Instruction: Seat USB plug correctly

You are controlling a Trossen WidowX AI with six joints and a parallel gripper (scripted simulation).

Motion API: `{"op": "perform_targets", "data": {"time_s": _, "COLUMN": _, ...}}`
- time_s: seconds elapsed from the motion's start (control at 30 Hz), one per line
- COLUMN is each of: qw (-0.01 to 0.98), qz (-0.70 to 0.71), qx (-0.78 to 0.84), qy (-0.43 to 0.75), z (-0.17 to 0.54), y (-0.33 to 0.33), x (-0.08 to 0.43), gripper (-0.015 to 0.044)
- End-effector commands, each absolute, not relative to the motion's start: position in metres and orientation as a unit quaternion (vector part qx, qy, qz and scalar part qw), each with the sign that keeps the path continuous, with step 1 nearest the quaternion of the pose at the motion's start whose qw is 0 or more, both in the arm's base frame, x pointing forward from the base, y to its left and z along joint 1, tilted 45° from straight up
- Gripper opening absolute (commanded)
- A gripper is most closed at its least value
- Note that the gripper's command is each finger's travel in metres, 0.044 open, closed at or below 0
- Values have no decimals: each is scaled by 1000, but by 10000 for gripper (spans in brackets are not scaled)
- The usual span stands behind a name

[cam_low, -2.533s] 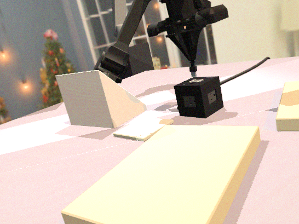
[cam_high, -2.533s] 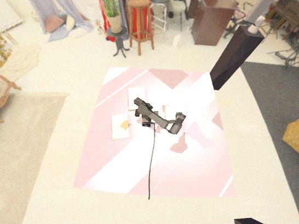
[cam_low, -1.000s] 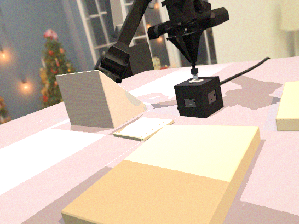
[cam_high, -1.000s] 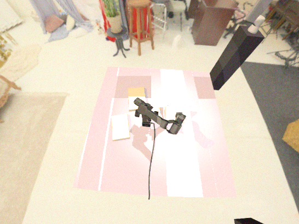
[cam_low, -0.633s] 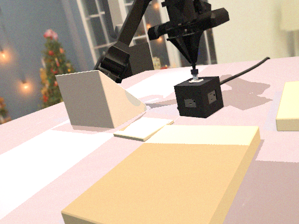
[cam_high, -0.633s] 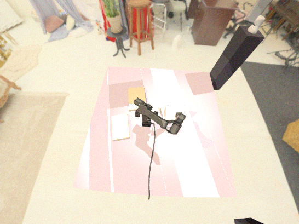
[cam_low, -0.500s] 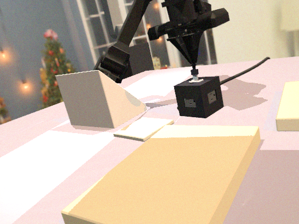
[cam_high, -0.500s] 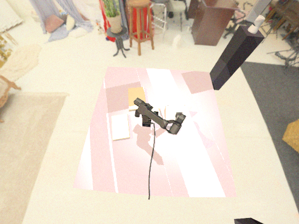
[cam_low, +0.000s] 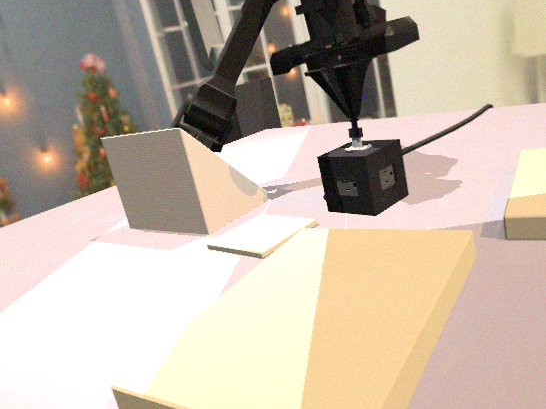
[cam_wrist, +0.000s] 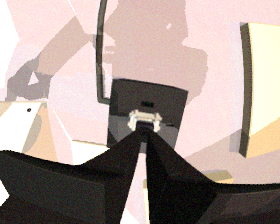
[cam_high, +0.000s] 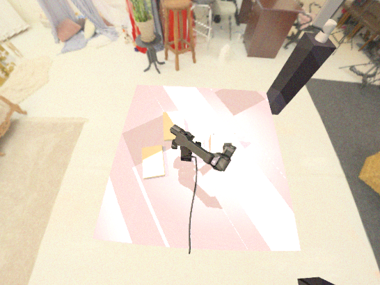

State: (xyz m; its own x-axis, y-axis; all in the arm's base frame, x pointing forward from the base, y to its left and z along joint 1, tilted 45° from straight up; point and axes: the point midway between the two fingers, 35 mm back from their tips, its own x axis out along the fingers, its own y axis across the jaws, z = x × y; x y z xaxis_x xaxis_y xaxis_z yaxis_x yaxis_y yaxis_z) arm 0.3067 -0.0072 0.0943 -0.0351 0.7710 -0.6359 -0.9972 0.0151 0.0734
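A thick yellow slab (cam_high: 168, 130) (cam_low: 395, 291) (cam_wrist: 220, 176) lies flat nearest the exterior camera, apart from the power cube, so it does not block the work. Behind it are a thin pale card (cam_low: 260, 234) (cam_wrist: 90, 151) and a wedge (cam_high: 210, 141) (cam_low: 157, 186) (cam_wrist: 17, 122), to one side of the cube; both leave its top reachable, though a wide sideways swing might catch the wedge. The power cube (cam_high: 186, 157) (cam_low: 345, 171) (cam_wrist: 149, 91) stands upright with a socket facing up, which suits a straight vertical pull or push. The USB plug (cam_low: 355, 132) (cam_wrist: 145, 126) is upright at that top socket, bright metal showing below its dark body, so it does not look fully seated; which way round it is, I cannot tell. The gripper (cam_low: 354, 119) (cam_wrist: 144, 135) points down from above, its jaws clamped on the plug, presumably to control its height and turn. Beyond, a cable (cam_high: 195, 189) (cam_low: 450, 134) (cam_wrist: 101, 50) trails from the cube; dragging the cube would probably disturb it too.
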Motion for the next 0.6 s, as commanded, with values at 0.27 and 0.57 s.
{"op": "perform_targets", "data": {"time_s": 0.27, "qw": 662, "qz": 668, "qx": -212, "qy": 265, "z": 93, "y": -6, "x": 307, "gripper": 0}}
{"op": "perform_targets", "data": {"time_s": 0.57, "qw": 662, "qz": 668, "qx": -212, "qy": 265, "z": 93, "y": -5, "x": 307, "gripper": 0}}
